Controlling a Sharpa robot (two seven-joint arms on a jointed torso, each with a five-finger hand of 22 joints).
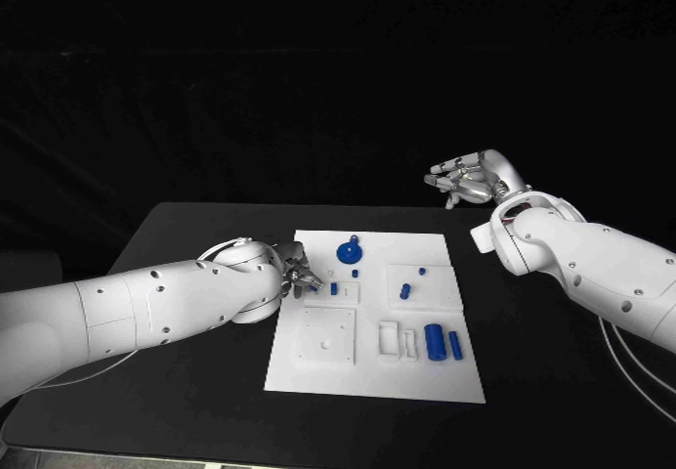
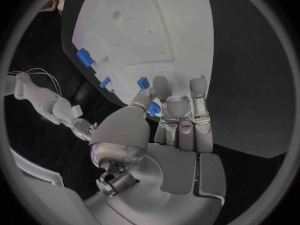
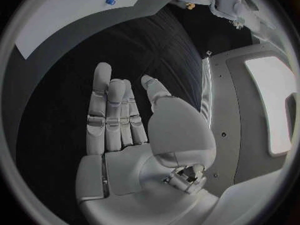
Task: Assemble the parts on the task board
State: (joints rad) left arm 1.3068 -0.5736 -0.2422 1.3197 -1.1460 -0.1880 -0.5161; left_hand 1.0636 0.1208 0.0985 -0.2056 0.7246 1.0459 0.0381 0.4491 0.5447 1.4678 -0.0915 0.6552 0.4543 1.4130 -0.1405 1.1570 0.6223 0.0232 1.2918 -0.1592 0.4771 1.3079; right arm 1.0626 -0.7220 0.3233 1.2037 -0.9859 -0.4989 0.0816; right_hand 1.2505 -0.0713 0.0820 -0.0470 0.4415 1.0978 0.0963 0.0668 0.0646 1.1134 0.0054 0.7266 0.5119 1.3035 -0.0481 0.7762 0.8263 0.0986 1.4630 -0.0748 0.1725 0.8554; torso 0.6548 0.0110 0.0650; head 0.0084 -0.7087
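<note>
Worktop (image 1: 169, 391): black, carrying the board (image 1: 324, 376) at centre frame. Parts (image 1: 436, 340) are seated lower right on the board. Left robot hand (image 1: 299, 274): a small blue part (image 2: 154, 108) is pinched at the board's left edge. Right robot hand (image 1: 465, 180): released, raised upper right. Risk: the shallow pinch may let the part slip or tilt.
</note>
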